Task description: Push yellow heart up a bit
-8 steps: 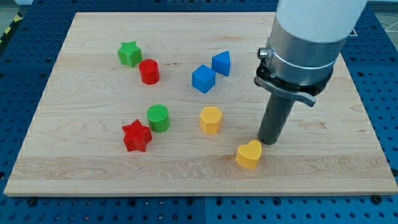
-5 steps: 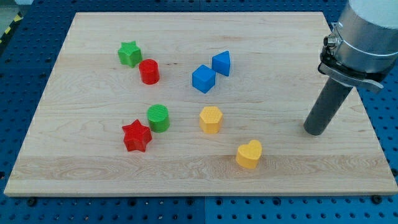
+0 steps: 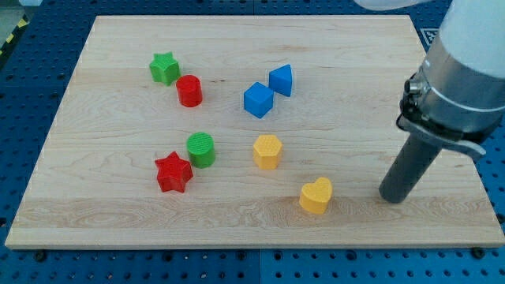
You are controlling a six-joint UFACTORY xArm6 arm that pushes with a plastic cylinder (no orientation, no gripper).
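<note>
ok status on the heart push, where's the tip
My tip on the board, right of the yellow heart, apart from it. Heart at lower middle, not touched. Nothing between them; yellow hexagon sits up-left of heart.

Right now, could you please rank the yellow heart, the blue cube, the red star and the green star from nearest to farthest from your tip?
From my tip, at the view's right:
1. Yellow heart, just to its left.
2. Blue cube, up and left, mid-board.
3. Red star, far left, lower.
4. Green star, top left.

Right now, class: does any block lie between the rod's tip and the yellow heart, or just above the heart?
No. My tip sits to the view's right of the yellow heart, bare board between and directly above.
</note>
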